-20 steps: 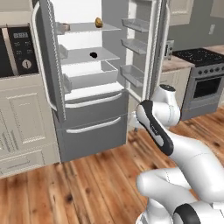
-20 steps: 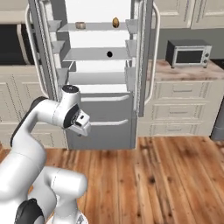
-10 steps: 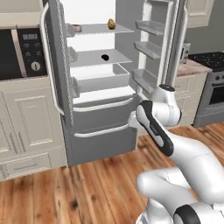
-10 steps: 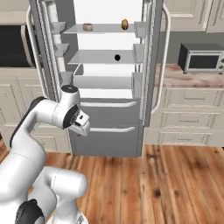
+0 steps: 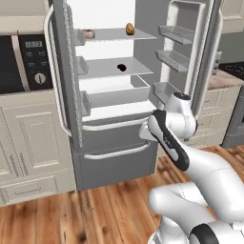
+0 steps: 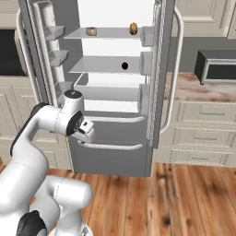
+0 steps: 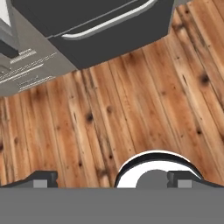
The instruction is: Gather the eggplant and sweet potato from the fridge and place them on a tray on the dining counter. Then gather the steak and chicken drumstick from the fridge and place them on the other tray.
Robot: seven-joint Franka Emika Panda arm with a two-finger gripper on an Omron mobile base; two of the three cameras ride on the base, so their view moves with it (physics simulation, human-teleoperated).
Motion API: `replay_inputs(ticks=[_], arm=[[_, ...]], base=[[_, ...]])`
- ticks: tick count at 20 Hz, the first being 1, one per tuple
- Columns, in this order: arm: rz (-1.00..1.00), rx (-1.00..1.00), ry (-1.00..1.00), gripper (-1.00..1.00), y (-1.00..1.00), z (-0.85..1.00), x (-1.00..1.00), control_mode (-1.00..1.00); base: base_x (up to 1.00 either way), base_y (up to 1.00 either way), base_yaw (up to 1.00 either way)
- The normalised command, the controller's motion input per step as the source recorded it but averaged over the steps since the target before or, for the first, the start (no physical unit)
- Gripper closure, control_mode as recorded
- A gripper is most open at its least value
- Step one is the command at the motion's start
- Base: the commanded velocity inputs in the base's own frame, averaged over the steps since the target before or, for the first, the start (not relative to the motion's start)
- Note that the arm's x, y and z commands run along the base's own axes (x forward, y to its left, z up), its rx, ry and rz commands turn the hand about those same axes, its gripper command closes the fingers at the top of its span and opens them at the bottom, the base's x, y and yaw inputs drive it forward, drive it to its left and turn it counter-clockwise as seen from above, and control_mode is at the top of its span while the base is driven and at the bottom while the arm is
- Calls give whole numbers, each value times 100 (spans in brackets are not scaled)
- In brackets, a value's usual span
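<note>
Tool (image 7: 111, 178) spread wide, empty, over bare wood floor (image 7: 131, 113); fridge (image 5: 114, 119) doors open.

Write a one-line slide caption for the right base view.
White arm folded before the open fridge, a tan-brown lump and a small pale item on its top shelf.

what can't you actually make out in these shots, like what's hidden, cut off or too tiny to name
- Dark lump on the middle shelf of the fridge: too small to name in either base view.
- Pale item on the top shelf: too small to identify.
- Brown lump beside it: kind unclear at this size.
- Gripper: hand view's bottom edge cuts off all but the wide-apart tips.
- Fridge top: cut off by the upper edge in both base views.
</note>
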Motion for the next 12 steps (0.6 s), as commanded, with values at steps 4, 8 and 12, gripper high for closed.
replay_inputs(ticks=[4,8,12], arm=[[0,0,0,-100,0,0,0,100],[0,0,0,-100,0,0,0,100],[0,0,0,-100,0,0,0,100]], base=[[49,-34,9],[52,-32,7],[49,-18,9]])
